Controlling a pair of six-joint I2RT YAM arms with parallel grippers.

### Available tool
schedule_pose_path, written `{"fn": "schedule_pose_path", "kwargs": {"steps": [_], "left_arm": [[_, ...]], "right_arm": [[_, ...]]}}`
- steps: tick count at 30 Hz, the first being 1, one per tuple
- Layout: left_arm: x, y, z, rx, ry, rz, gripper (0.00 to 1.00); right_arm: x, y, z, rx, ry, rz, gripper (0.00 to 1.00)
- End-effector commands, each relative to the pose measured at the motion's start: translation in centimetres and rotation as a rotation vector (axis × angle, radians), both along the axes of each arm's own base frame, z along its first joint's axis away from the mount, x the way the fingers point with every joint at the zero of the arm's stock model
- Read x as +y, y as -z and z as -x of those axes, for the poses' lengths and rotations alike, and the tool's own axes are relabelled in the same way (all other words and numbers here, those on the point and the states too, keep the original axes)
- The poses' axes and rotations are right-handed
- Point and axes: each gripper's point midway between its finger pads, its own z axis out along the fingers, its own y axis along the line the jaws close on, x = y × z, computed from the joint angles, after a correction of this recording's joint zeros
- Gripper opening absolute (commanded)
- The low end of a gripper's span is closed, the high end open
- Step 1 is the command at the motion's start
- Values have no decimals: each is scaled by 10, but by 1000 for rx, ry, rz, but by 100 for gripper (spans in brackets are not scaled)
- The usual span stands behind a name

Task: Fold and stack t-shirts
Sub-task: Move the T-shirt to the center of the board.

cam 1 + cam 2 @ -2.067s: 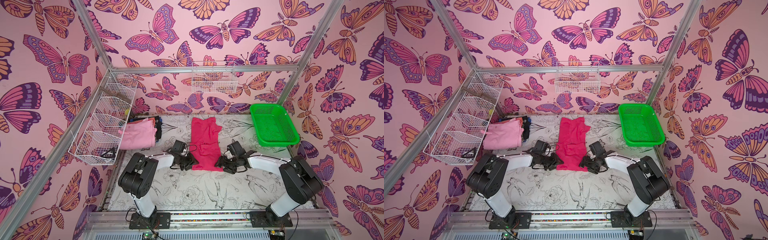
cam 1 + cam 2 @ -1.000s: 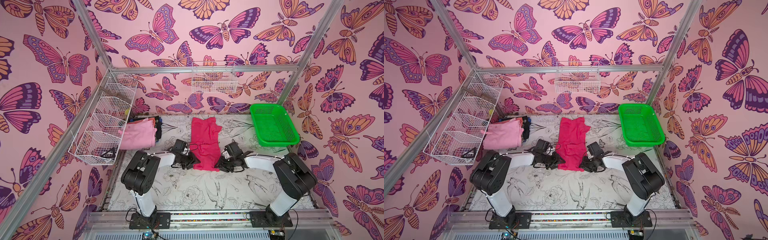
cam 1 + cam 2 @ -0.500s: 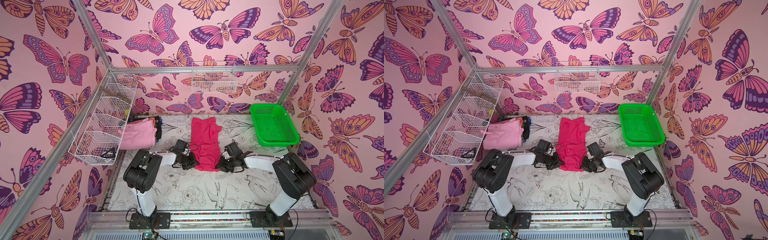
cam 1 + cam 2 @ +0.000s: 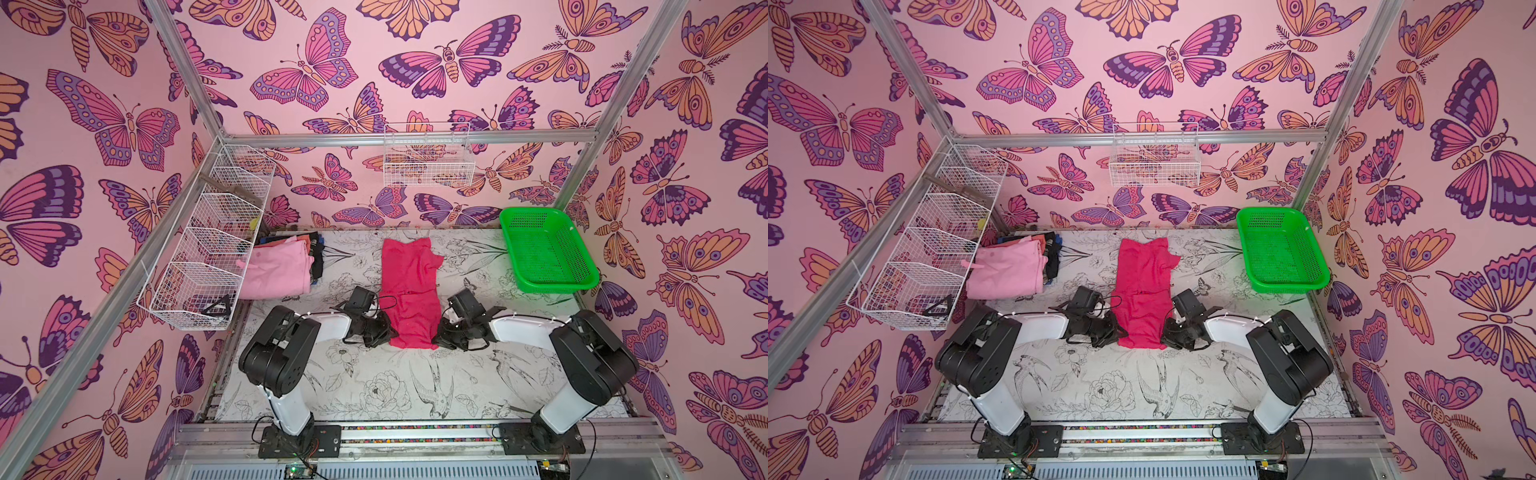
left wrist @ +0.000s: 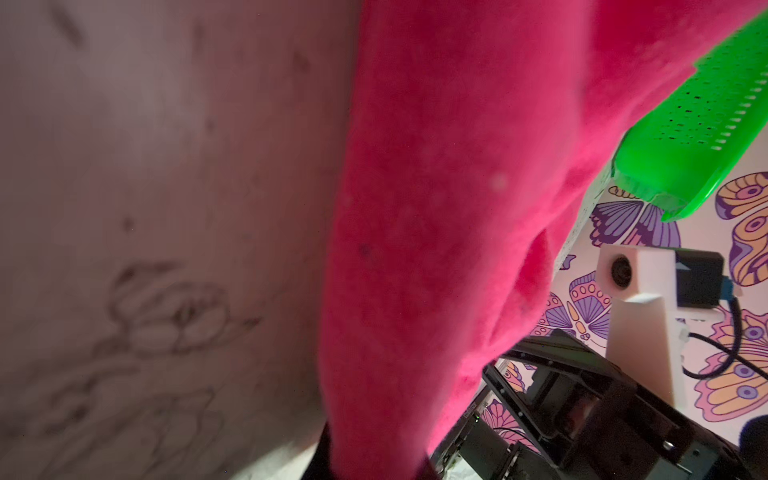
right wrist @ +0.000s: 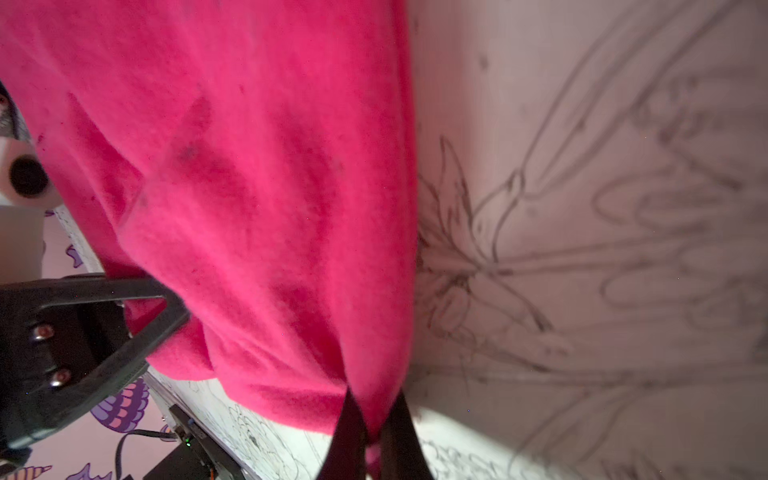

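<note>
At the far left of the bench [image 4: 374,386] lay a light pink t-shirt [image 4: 276,270]. The left jaws were closed on the near left corner of the crimson t-shirt [image 4: 411,286], which lay lengthwise at mid-bench. The right jaws pinched its near right corner, with cloth showing between them. A green basket [image 4: 552,286] stood at the far right.

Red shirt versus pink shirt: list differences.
The red shirt lies mid-table as a long strip; the pink shirt, folded, tops a pile in a corner. The left gripper and right gripper pinch the red shirt's near corners; the pink shirt lies untouched. Both are plain cloth.
</note>
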Motion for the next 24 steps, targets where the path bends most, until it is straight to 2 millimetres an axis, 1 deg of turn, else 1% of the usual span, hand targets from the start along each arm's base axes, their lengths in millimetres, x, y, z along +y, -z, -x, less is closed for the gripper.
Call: {"fn": "schedule_pose_path", "kwargs": {"steps": [1, 3, 4, 8, 13, 15, 18, 21, 24], "left_arm": [[22, 28, 50, 160, -22, -131, 0], [20, 25, 62, 169, -15, -134, 0], [18, 23, 69, 173, -9, -134, 0], [18, 15, 97, 188, 16, -149, 0], [34, 0, 139, 188, 21, -200, 0], [41, -12, 151, 165, 11, -197, 0], [56, -25, 169, 152, -7, -208, 0], [66, -33, 184, 146, -32, -190, 0], [73, -34, 194, 140, -61, -178, 0]], "right_arm": [[-16, 6, 30, 57, -10, 100, 0], [-16, 4, 38, 59, -20, 115, 0], [-15, -7, 42, 36, -24, 102, 0], [-19, -25, 67, 6, -41, 130, 0], [-36, -45, 107, -29, -23, 143, 0], [-45, -49, 121, -36, -11, 149, 0], [-58, -54, 138, -52, 7, 155, 0], [-66, -55, 151, -58, 19, 150, 0], [-66, -54, 163, -58, 1, 155, 0]]}}
